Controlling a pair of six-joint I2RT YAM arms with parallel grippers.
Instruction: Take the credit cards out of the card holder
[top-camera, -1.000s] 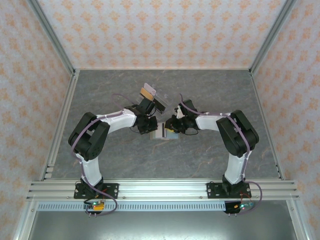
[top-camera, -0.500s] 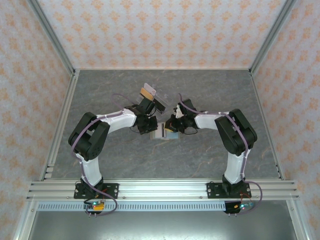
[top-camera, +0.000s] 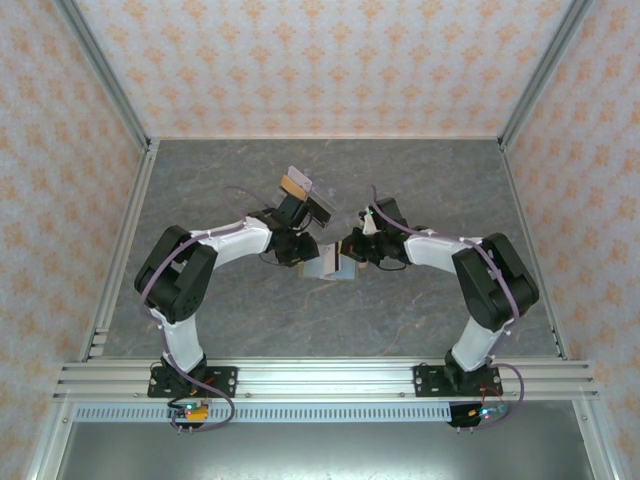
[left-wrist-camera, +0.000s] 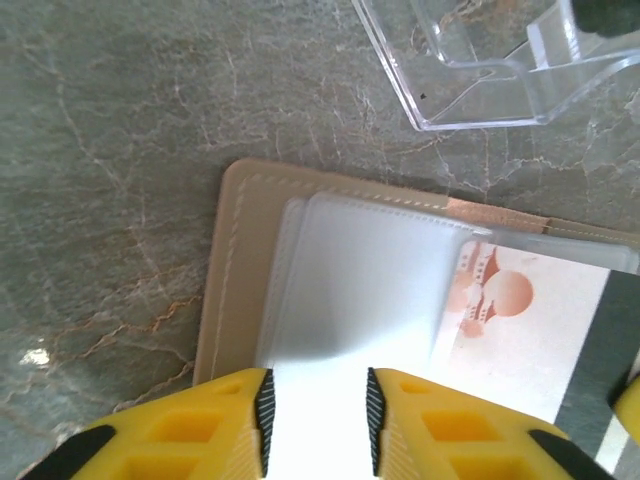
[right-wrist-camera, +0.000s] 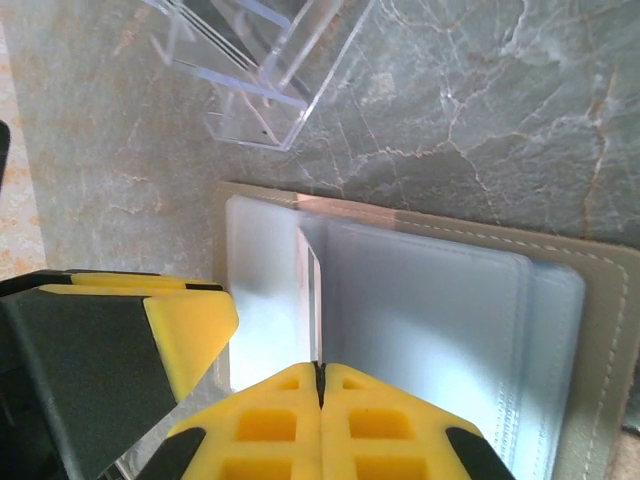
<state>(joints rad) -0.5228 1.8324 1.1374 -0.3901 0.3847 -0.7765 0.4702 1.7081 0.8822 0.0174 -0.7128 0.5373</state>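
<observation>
Nearest, an aluminium rail (top-camera: 320, 372) carries both arm bases. From it the left arm (top-camera: 180, 272) and the right arm (top-camera: 490, 278), both white-sleeved with elbows out, converge on the middle of the grey marbled table (top-camera: 420, 190). Next, the left gripper (left-wrist-camera: 317, 398): yellow fingers a narrow gap apart, tips down over a glaring clear pocket, with nothing seen nipped between them. Beside it, the right gripper (right-wrist-camera: 320, 378): yellow fingers pressed together on the edge of a credit card, which stands up from the stack below. Under both, the card holder (left-wrist-camera: 232, 270): a tan stitched folder lying flat and open at mid-table, between the two grippers, with stacked clear pockets across its face. In it, one credit card (left-wrist-camera: 520, 320): pale with an orange-red printed motif, tilted up out of its pocket on the side held by the right fingers. Further cards cannot be made out through the glare. Just beyond the holder, and apart from it, a clear plastic stand (right-wrist-camera: 265, 70): slotted, resting on the table. The top view shows pale, tan and black rectangles at it, and whether they are cards cannot be told. Farthest, the walls (top-camera: 320, 60): cream with an orange repeat pattern, with metal posts at the corners.
</observation>
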